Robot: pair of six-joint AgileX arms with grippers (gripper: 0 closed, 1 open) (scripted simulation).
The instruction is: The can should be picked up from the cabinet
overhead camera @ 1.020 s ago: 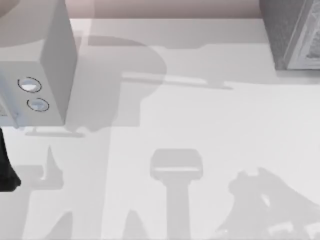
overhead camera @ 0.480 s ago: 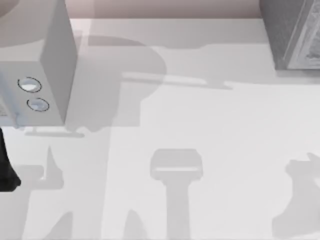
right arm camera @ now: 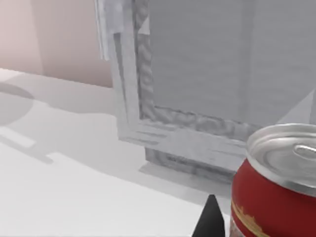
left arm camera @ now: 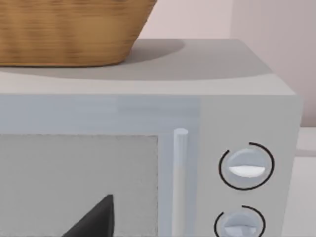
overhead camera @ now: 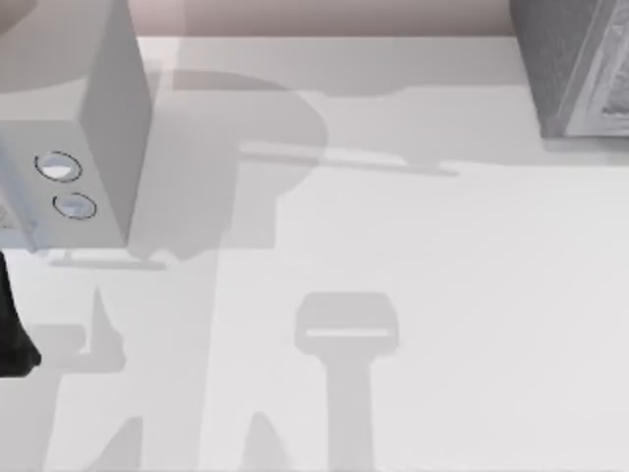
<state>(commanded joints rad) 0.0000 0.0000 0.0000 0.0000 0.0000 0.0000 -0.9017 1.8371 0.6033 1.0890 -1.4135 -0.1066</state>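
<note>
White tabletop [overhead camera: 442, 295], pale pink wall behind it: you have a light grey microwave oven [overhead camera: 88, 128] at the table's left and a grey wood-grain cabinet [overhead camera: 575, 64] at the far right corner

Change since a second ago, top view: the large arm shadow that lay on the table's near right a second ago, and had slid to the right edge half a second ago, is now gone from the surface; the microwave, the cabinet and the dark arm part [overhead camera: 12, 334] at the left edge are unchanged

Left wrist view: you see the microwave front [left arm camera: 148, 148] close up, with its pale vertical door handle [left arm camera: 179, 177], two round dials [left arm camera: 246, 167] and a woven brown wicker basket [left arm camera: 69, 29] standing on its top; a dark fingertip [left arm camera: 96, 219] shows against the door window; you cannot tell how the left jaws stand

Right wrist view: a red drink can with a silver top [right arm camera: 276, 187] stands close to the camera, in front of the cabinet's open frame [right arm camera: 148, 89]; a dark fingertip [right arm camera: 210, 219] sits just beside the can; whether the right jaws grip it, you cannot tell
</note>
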